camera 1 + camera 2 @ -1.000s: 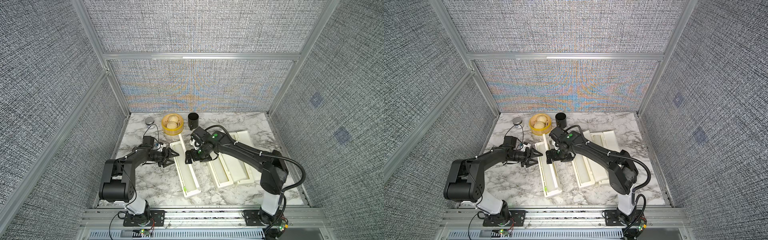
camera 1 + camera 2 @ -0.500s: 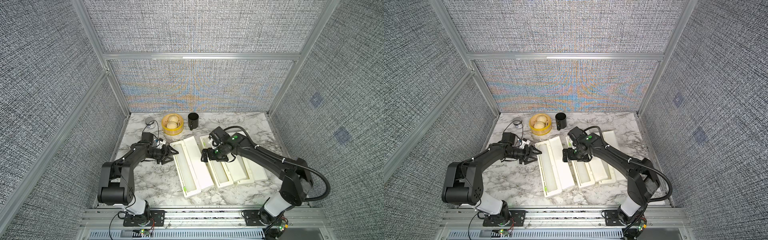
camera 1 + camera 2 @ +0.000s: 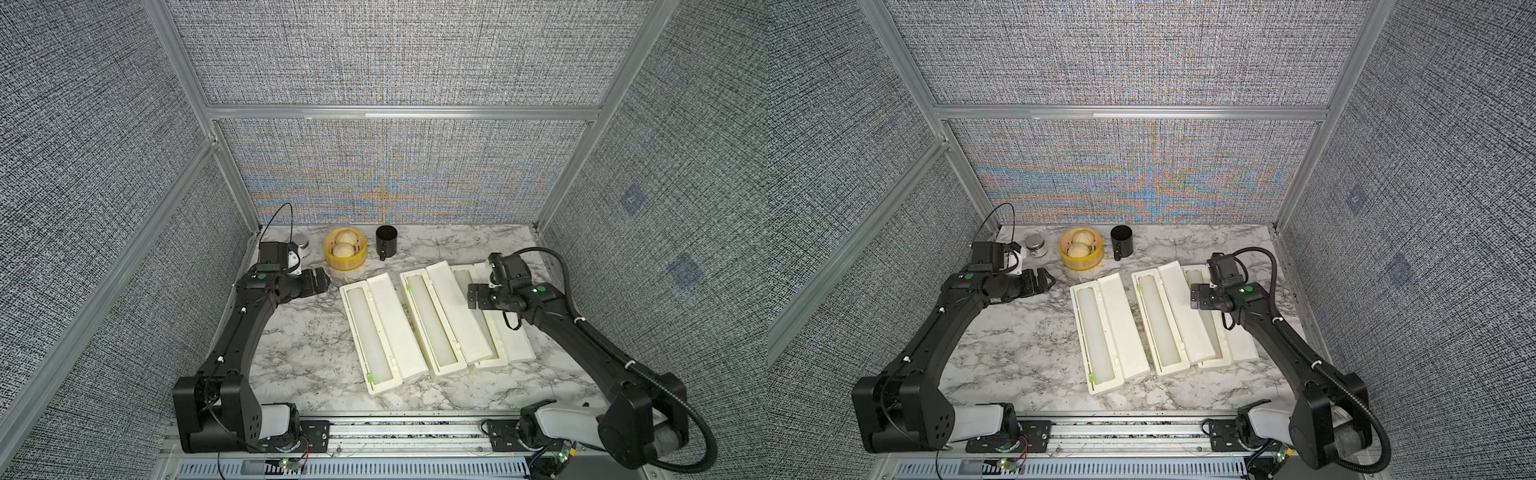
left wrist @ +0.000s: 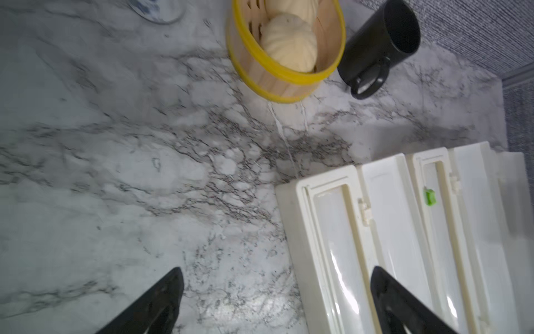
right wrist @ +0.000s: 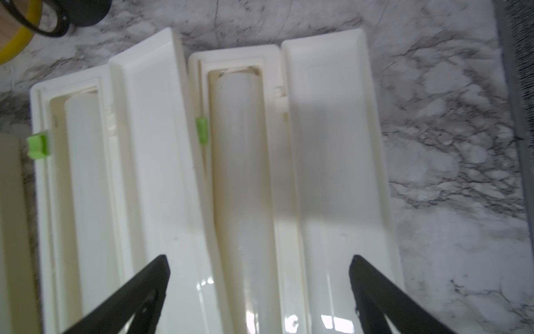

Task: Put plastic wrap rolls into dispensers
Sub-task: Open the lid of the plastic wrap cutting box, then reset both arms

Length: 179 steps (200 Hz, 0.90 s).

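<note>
The right gripper (image 5: 259, 258) hangs spread wide with nothing in it. Straight beneath the gap between its jaws lies the right-hand roll (image 5: 239, 173), sunk in the trough of the right-hand dispenser (image 5: 332, 144). One jaw stands over that box's open lid, the other over the lid of the middle dispenser (image 5: 150, 144). Just outside that jaw the middle roll (image 5: 83, 173) sits in its own trough. With every trough seemingly filled, the release is already over: both grippers are drawing back to their own sides, well above the boxes. What remains is to check that each roll lies level end to end before any lid is swung over. The left gripper (image 4: 276, 271) is parted and empty too, one jaw above the left-hand dispenser (image 4: 384, 219) with the left-hand roll (image 4: 338, 260) inside, the other above the marble table (image 4: 115, 173). Ahead of the jaws stand a steamer basket (image 4: 277, 84) and a black mug (image 4: 378, 40). In a top view the left arm (image 3: 249, 324) stretches forward with its wrist turned toward the boxes, while the right arm (image 3: 582, 338) bends inward over the far half of its dispenser.
</note>
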### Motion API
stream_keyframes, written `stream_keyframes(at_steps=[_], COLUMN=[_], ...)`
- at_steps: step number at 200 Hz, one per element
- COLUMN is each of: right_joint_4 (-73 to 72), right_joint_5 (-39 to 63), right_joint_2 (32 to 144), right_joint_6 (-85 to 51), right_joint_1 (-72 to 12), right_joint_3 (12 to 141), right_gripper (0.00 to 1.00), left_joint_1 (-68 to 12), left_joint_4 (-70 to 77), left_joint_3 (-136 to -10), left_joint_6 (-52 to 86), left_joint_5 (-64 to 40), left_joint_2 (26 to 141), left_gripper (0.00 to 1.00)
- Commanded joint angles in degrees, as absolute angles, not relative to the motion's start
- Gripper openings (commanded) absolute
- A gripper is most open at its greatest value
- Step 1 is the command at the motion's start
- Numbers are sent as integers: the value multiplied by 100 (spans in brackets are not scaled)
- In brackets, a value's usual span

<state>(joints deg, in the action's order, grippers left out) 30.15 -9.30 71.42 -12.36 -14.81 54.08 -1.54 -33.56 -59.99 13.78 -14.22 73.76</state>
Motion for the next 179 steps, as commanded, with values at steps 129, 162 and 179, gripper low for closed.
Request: stream_keyframes(at_steps=[129, 162, 179], right_joint_4=[-4609, -5734, -4692], right_joint_5=[-1041, -525, -453], right_joint_2=[7466, 8658, 8634], right_joint_6=[31, 171, 129], right_joint_1=[-351, -346, -344], right_joint_3=[1651, 1621, 2203], right_gripper=[99, 99, 99], left_joint_1=[-150, -136, -169], left_joint_4=[5098, 4602, 4743], left_joint_3=[-1885, -2216, -2240], left_joint_6=[264, 426, 276], left_joint_5=[497, 778, 677], left_joint_2=[8432, 8421, 8633], left_gripper=[100, 99, 99])
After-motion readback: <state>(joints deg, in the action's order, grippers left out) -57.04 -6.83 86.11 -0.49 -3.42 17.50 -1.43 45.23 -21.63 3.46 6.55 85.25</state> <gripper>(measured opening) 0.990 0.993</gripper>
